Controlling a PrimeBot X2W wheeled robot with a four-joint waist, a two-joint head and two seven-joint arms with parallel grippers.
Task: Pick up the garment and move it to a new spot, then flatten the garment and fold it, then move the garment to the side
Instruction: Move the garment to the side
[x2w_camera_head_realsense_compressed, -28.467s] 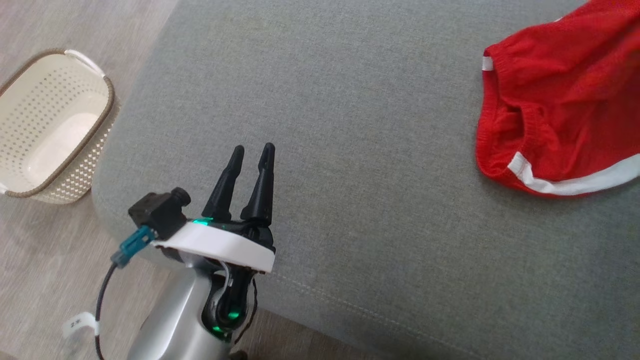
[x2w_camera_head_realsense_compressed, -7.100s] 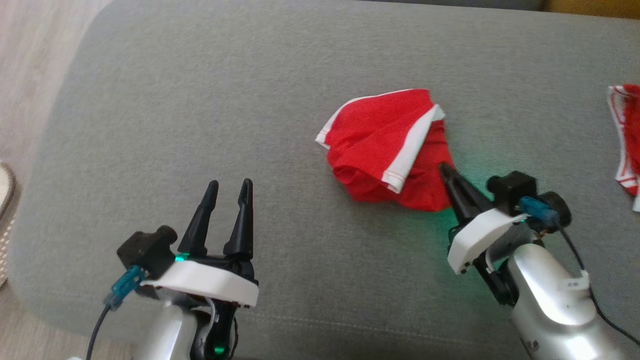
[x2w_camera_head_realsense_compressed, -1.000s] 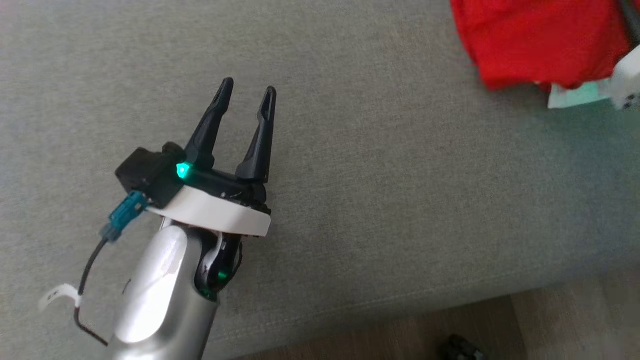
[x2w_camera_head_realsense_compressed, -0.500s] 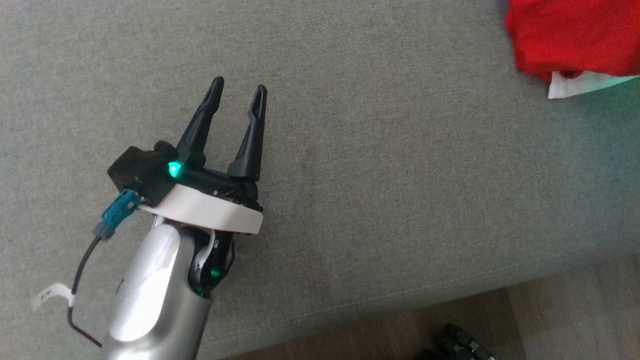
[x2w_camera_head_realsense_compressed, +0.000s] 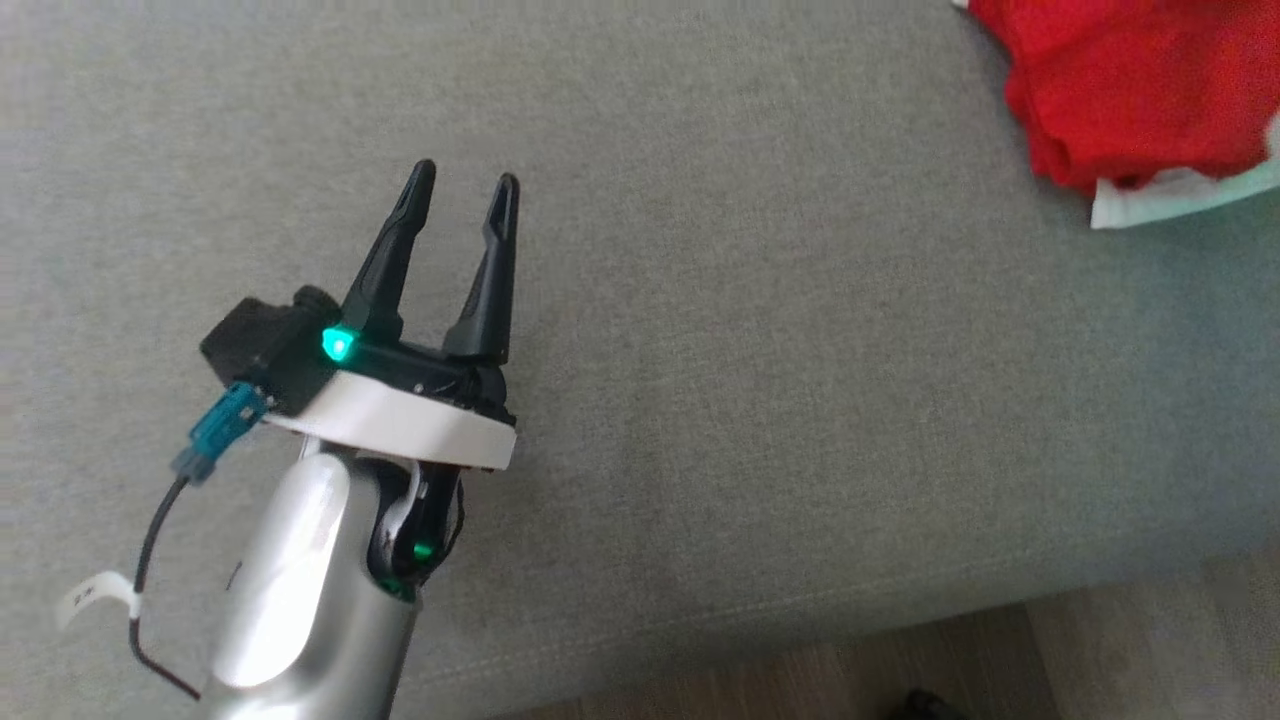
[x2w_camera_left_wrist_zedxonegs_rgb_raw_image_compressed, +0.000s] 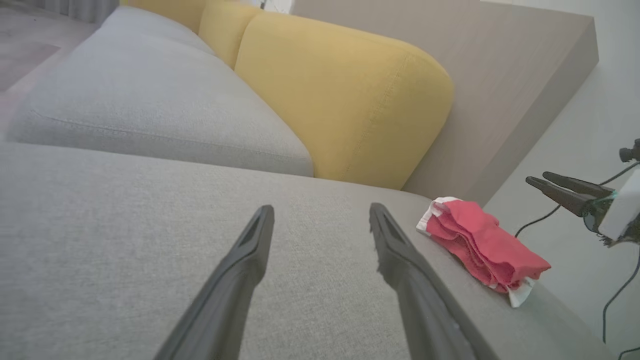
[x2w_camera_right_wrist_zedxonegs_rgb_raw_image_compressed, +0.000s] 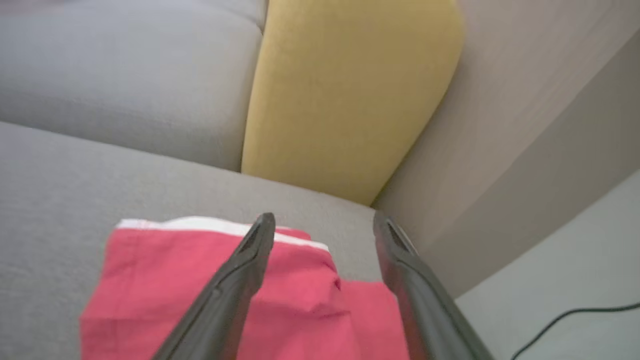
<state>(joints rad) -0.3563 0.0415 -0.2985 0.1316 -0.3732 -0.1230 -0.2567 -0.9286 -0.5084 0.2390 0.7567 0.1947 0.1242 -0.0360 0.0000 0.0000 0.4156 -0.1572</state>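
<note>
red garment (x2w_camera_right_wrist_zedxonegs_rgb_raw_image_compressed: 150, 285) lies right under the right pincer (x2w_camera_right_wrist_zedxonegs_rgb_raw_image_compressed: 324, 222), jaws wide and empty. left pincer (x2w_camera_head_realsense_compressed: 462, 185), wide too, hangs well off to the left.

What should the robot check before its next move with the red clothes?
1. Right hand open, nothing pinched in it: ok.
2. Left hand open and empty, above the bare grey cushion: ok.
3. Red garment lying folded in layers on the cushion: ok.
4. Garment off to the side, well apart from the left hand: ok.
5. Garment's white corner fully on the cushion, not hanging over its edge: cannot tell.
</note>
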